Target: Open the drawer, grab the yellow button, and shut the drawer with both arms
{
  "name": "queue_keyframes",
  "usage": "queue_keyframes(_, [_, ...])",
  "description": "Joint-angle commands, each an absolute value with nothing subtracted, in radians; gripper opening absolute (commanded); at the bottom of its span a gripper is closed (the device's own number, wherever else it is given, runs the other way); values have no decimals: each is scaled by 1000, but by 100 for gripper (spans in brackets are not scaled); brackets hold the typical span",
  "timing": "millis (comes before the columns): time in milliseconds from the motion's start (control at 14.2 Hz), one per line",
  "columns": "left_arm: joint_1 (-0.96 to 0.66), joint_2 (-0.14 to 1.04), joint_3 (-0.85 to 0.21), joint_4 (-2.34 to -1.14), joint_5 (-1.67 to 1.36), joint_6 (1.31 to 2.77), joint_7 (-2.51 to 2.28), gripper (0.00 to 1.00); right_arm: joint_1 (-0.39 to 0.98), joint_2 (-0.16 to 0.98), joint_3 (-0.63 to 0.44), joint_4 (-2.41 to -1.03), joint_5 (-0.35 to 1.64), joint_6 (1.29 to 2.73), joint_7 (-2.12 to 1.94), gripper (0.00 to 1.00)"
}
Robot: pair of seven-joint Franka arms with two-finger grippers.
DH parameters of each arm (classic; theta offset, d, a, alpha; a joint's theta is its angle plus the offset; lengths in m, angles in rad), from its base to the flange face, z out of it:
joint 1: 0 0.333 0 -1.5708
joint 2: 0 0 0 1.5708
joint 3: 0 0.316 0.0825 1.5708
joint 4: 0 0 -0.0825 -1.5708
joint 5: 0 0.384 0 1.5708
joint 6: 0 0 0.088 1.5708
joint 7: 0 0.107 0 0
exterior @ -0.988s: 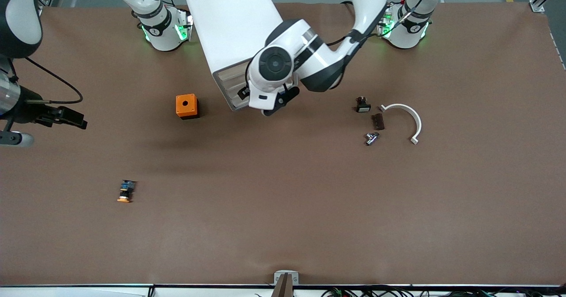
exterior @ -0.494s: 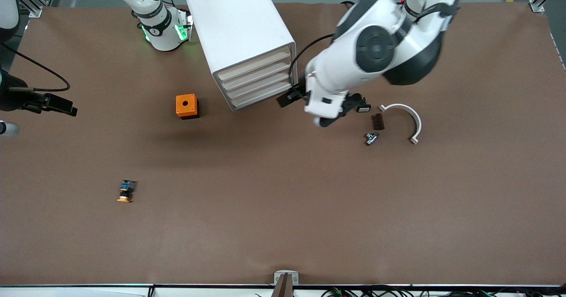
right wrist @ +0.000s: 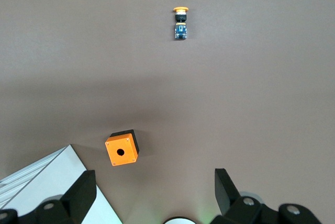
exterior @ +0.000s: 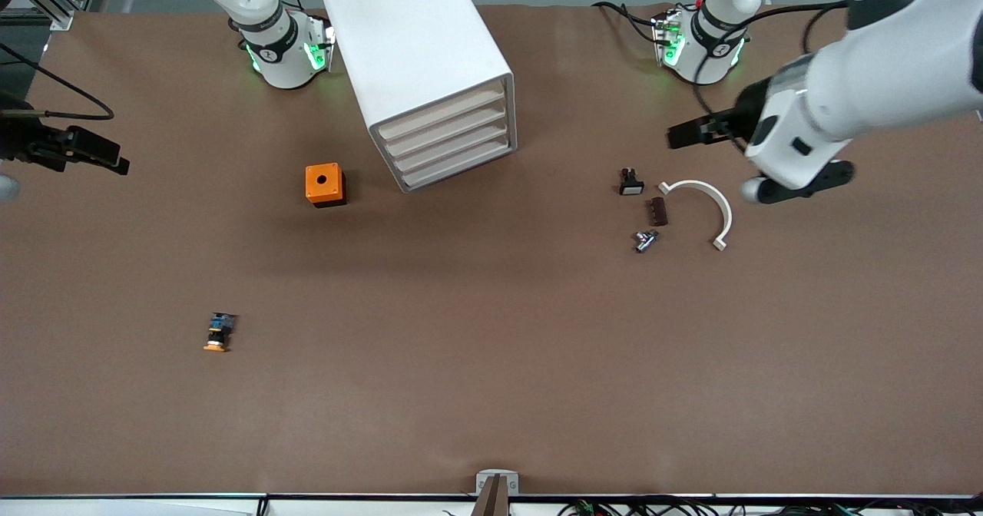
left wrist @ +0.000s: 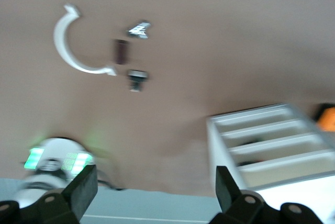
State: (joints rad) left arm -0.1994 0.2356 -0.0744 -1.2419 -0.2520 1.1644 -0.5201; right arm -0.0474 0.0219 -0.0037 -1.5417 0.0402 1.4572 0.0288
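Note:
The white cabinet [exterior: 418, 55] stands near the robots' bases with all four drawers shut. The drawer [exterior: 444, 114] is the uppermost one. The cabinet also shows in the left wrist view [left wrist: 272, 148] and the right wrist view [right wrist: 49, 185]. The button [exterior: 218, 332], with its orange cap, lies on the table nearer the front camera, toward the right arm's end; it also shows in the right wrist view [right wrist: 180, 23]. My left gripper [exterior: 680, 135] is open and empty, in the air over the table by the small parts. My right gripper [exterior: 114, 160] is open and empty at the table's end.
An orange cube with a round hole [exterior: 324, 184] sits beside the cabinet [right wrist: 122, 149]. A small black switch [exterior: 630, 183], a brown block [exterior: 656, 210], a metal fitting [exterior: 646, 240] and a white curved piece [exterior: 714, 203] lie toward the left arm's end.
My left arm has swung away from the cabinet's front toward its own end of the table, uncovering the shut drawers. My right gripper has drifted slightly toward the bases' side.

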Motion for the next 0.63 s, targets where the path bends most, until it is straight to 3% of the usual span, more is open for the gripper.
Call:
queue_keyframes(0, [-83, 177, -83, -1281, -201, 1123, -288, 99, -46, -3, -3, -1578, 43, 1480, 37, 100])
queue_keyframes(353, [74, 115, -89, -1385, -78, 1184, -19, 99, -34, -47, -3, -1649, 41, 1532, 37, 100])
queue_keyframes(564, [40, -33, -72, -1660, -65, 1417, -11, 99, -25, -54, -3, -1655, 40, 1537, 37, 100])
